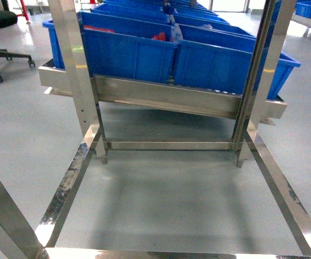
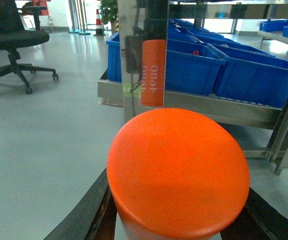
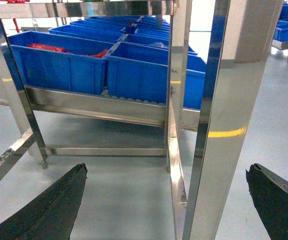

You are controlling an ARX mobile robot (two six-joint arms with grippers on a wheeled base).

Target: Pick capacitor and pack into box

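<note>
Head camera gives me a stainless steel rack (image 1: 166, 100) carrying rows of blue bins (image 1: 128, 51) above a grey floor (image 1: 166, 199); neither arm shows in it, and I see no box in any view. On my left wrist view, an orange cylinder (image 2: 178, 172) with a flat round top fills the lower frame, sitting between the dark fingers (image 2: 84, 220) of the left end effector (image 2: 179, 220), which appears clamped on it. Behind it stands a black office chair (image 2: 14, 40). On my right wrist view, the right end effector (image 3: 166, 200) is spread wide, its two black fingertips (image 3: 49, 205) well apart and holding nothing, facing the rack's upright posts.
</note>
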